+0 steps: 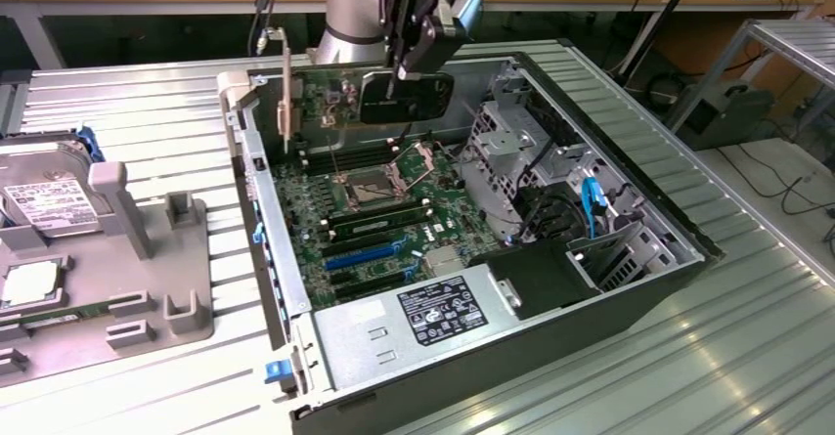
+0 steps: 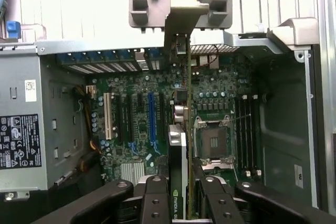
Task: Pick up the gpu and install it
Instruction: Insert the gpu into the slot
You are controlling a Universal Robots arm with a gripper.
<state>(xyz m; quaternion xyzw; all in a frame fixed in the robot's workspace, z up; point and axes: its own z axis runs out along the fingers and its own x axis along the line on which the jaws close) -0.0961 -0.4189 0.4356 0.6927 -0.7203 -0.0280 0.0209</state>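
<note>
Your jaws are clamped on the thin black rectangular gpu card (image 1: 407, 98), held on edge over the green motherboard (image 1: 391, 210) in the open black computer case (image 1: 627, 161) on the ribbed metal counter (image 1: 744, 357). The wrist view shows the card edge-on with its silver bracket (image 2: 185, 9) at the far end. The exterior view shows its flat face.

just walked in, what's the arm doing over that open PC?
The arm's gripper is closed on the gpu and holds the card on edge above the motherboard inside the open computer case. The card's metal bracket is at the end toward the exterior view's left. The card looks not yet seated in a slot. A grey parts holder with a drive sits outside the case, on the exterior view's left.
</note>
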